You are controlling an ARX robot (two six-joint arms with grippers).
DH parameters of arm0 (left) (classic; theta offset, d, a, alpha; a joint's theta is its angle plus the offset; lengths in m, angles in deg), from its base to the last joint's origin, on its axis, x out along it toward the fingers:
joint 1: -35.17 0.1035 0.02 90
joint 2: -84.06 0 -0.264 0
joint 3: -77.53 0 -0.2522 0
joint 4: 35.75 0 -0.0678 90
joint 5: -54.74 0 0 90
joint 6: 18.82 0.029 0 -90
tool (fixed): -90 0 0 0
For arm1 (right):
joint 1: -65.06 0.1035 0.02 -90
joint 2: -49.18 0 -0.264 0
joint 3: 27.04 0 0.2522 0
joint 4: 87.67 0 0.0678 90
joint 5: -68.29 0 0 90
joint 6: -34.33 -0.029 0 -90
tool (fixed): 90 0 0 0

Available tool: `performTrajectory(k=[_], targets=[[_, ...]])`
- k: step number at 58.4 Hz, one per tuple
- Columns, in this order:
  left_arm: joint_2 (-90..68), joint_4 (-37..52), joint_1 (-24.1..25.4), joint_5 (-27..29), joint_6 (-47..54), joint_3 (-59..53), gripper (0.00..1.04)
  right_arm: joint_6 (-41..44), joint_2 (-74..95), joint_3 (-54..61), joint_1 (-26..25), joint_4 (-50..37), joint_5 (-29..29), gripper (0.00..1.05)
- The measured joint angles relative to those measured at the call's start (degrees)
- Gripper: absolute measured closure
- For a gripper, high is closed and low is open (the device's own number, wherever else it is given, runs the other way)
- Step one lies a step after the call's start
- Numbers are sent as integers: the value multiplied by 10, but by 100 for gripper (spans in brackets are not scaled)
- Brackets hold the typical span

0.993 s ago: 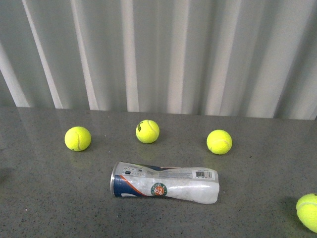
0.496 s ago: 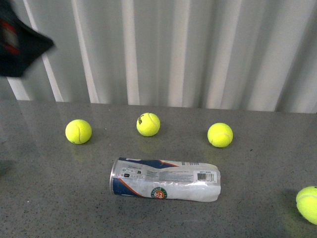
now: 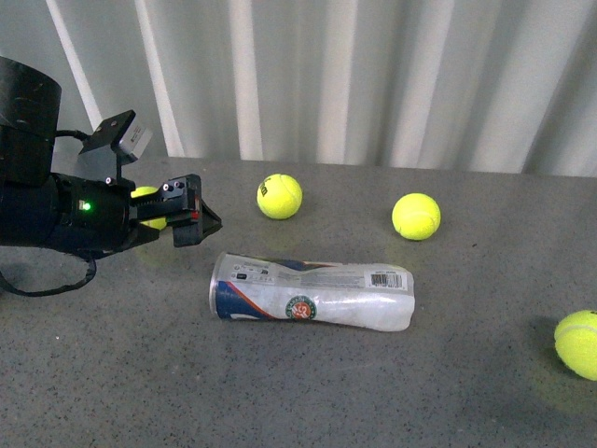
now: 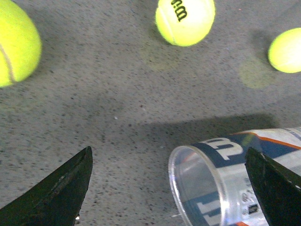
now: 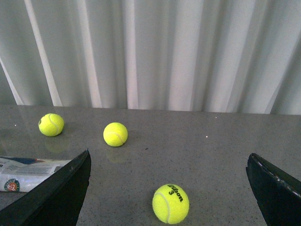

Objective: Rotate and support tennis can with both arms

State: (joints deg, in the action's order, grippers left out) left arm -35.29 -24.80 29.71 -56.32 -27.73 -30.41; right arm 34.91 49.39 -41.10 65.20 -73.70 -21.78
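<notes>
The tennis can (image 3: 312,301) lies on its side mid-table, a clear tube with a white and navy label and its rimmed open end to the left. My left gripper (image 3: 191,213) is open just up and left of that end, touching nothing. In the left wrist view the can's mouth (image 4: 202,188) sits between the spread fingers (image 4: 61,188), nearer one of them. My right gripper (image 5: 169,154) is open and empty. It is out of the front view, and the can's closed end (image 5: 28,173) shows at the edge beside one finger (image 5: 51,197).
Loose tennis balls lie on the grey table (image 3: 308,401): one behind the can (image 3: 279,196), one back right (image 3: 416,216), one at the right edge (image 3: 578,343). Another (image 3: 145,196) is half hidden by the left arm. A ball (image 5: 170,203) lies between the right fingers. White corrugated wall behind.
The left arm came into the front view from the upper left and dropped to beside the can's open end. The can keeps its place among the balls.
</notes>
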Motion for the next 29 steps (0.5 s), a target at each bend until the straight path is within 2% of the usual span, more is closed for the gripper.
performTrajectory(k=[11,29], targets=[[-14,0,-2,-45,-26,-2,7,0,0,0,0,0,0,7],[-68,69,-38,-70,-104,-7,7,0,0,0,0,0,0,7]])
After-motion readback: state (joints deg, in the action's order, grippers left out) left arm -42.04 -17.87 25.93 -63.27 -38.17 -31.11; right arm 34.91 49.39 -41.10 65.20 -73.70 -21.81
